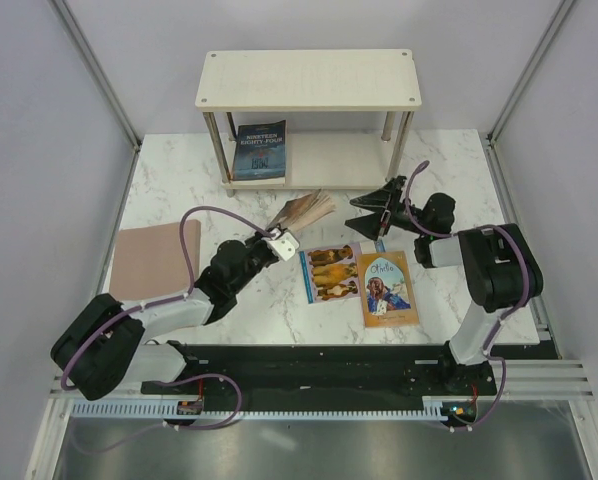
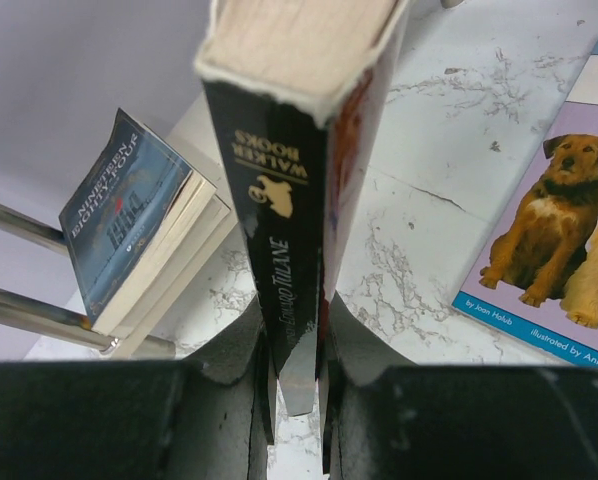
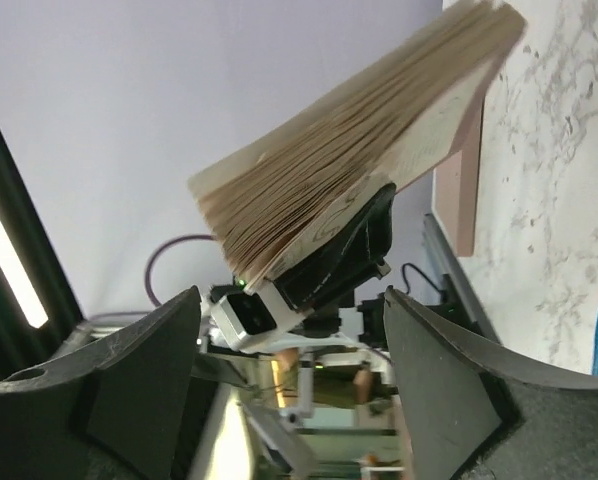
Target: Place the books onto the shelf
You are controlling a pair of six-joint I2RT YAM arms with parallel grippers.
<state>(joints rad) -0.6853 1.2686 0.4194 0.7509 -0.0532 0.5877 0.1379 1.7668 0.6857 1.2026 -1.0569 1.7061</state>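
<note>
Left gripper (image 2: 299, 325) first: jaws narrow and pinched on a paperback (image 2: 279, 190), one pad on each cover at the low end of the black spine, so the book stands up out of the grip. Right gripper (image 1: 351, 212) is spread wide with nothing between its fingers, facing that book's free end from just beside it, apart rather than touching as far as the overhead shows. It's a thin, light book and it looks floppy: held at one end only, the far end has fanned open, so I'd take hold across both covers close to the spine to keep the block shut, and the glossy cover could slide in a loose pinch. The left wrist camera gives the spine lettering and the grip itself. The right wrist camera gives what that one can't, the splayed page edges head-on. Only the overhead lays out the rest: the shelf (image 1: 309, 80) at the back of the marble table (image 1: 449, 170), Nineteen Eighty-Four (image 1: 260, 150) already on its lower board, the dog book (image 1: 331, 272) and the portrait book (image 1: 387, 288) flat side by side near the arms, and a pinkish sheet (image 1: 154, 262) off to the left. By my count, at least three books are not yet shelved.
</note>
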